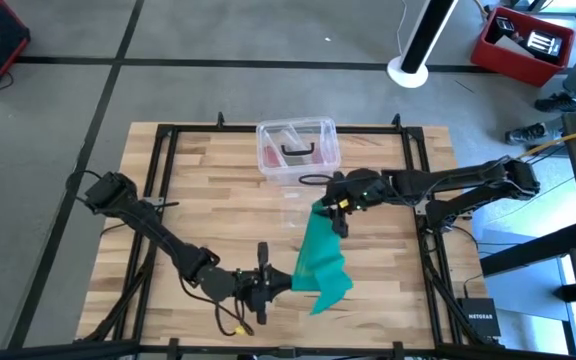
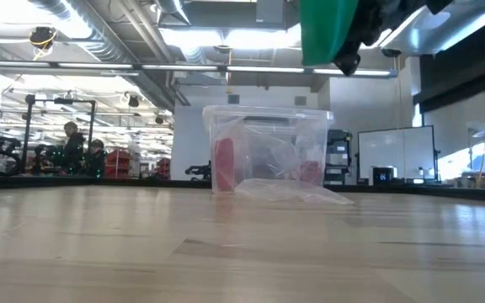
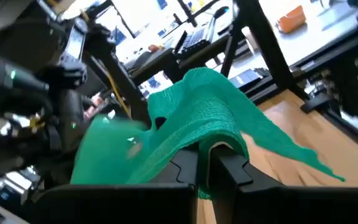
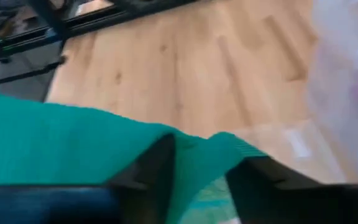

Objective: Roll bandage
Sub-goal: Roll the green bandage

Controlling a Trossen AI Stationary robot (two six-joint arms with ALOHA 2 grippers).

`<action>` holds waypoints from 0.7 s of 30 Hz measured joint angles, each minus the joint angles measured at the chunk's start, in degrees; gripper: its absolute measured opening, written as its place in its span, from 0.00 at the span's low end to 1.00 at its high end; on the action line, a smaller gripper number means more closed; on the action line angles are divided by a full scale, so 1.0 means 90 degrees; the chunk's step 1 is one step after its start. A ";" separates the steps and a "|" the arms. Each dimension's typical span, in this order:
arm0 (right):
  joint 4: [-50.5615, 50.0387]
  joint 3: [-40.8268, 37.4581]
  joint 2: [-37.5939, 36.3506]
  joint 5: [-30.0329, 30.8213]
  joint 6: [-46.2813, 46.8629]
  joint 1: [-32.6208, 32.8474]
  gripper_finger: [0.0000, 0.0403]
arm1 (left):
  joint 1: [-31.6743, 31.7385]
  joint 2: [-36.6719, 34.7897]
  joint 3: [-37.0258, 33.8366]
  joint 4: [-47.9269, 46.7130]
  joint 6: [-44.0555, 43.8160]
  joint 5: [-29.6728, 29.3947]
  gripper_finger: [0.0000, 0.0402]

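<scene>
Draped teal bandage (image 3: 204, 118) hung between my left claw (image 3: 205, 163) and right claw (image 1: 340, 212), the left clamping it and the right opening above the tabletop (image 1: 208, 200).

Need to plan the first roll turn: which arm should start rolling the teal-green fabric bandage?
Probably left. The left gripper is shut on the near end of the teal-green fabric bandage, well above the wooden table. The right gripper is opening around the far end, so it isn't keeping tension.

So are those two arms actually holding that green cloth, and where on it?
Only the left is. The bandage hangs between them, off the table: the right gripper is opening around one end, and the left gripper clamps the other end, where the fabric drapes over its fingers.
</scene>
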 joint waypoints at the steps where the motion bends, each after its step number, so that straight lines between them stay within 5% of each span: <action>1: -0.0049 0.0000 0.0000 -0.0149 0.0032 -0.0002 0.42 | 0.0037 -0.0002 -0.0040 0.0002 -0.0212 -0.0001 0.02; 5: -0.0429 0.0000 -0.0027 -0.0390 0.0002 0.0001 0.60 | 0.0204 -0.0002 -0.0201 -0.0149 -0.1004 0.0000 0.02; 9: -0.1190 -0.0005 -0.0027 0.0240 -0.0264 0.0001 0.71 | 0.0350 0.0048 -0.0223 -0.1027 -0.2221 -0.0003 0.02; 15: -0.1917 -0.0005 -0.0027 0.0853 -0.0389 0.0001 0.75 | 0.0491 0.0316 -0.0228 -0.1716 -0.3790 -0.0010 0.03; 21: -0.2272 -0.0005 -0.0027 0.0996 -0.0704 -0.0002 0.75 | 0.0527 0.0485 -0.0228 -0.1746 -0.4209 0.0066 0.03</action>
